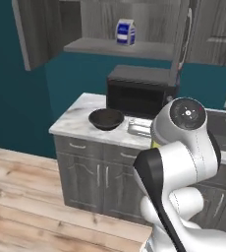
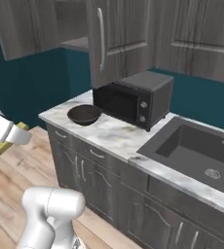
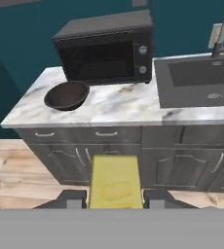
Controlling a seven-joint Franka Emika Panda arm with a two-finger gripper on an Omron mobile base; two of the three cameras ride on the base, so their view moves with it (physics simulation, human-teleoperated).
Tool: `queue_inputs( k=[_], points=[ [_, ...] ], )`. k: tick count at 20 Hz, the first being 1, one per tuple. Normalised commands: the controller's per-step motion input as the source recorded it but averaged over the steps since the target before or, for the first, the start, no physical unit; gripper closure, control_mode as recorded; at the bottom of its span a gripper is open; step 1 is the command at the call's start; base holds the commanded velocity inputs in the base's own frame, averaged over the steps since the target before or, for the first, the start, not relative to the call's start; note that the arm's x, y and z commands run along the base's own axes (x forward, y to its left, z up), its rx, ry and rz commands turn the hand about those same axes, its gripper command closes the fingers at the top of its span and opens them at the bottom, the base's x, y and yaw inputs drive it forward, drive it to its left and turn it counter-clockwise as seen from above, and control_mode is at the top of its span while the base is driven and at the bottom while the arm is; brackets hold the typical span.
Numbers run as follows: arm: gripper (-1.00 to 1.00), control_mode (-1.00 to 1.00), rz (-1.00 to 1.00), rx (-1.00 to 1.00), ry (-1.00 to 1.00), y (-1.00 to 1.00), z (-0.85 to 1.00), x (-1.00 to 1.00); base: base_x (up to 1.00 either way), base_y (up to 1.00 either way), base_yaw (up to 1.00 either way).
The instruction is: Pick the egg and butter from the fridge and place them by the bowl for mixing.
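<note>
A: Your claw (image 3: 115, 200) is clenched on the butter (image 3: 115, 182); the yellow block sits between the two dark fingertips (image 3: 71, 198), out over the floor and short of the surface (image 3: 119, 109).

B: And the bowl (image 3: 66, 95)?

A: On the surface, just left of the microwave (image 3: 106, 48) and near the left edge. No egg shows near it, so I judge the egg is still to fetch.

B: What can go wrong from here?

A: You have bare marble in front of the microwave, to the bowl's right. Come in too low and the butter or your fingers may hit the surface's front edge. Drift left of the bowl and the block may land near the corner and slide off. Let go while still high, and it may tumble toward the sink (image 3: 201, 80), right of the microwave.
</note>
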Motion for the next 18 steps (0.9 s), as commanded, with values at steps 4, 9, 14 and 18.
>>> queue_inputs(
  k=[4, 9, 14, 18],
  points=[
    [1.00, 1.00, 0.00, 0.00, 0.00, 0.00, 0.00, 0.00, 0.64, 1.00, -0.23],
    [1.00, 1.00, 0.00, 0.00, 0.00, 0.00, 0.00, 0.00, 0.38, 0.29, -0.31],
    [1.00, 1.00, 0.00, 0.00, 0.00, 0.00, 0.00, 0.00, 0.05, -0.01, -0.31],
    [1.00, 1.00, 0.00, 0.00, 0.00, 0.00, 0.00, 0.00, 0.11, -0.02, 0.00]
  ],
)
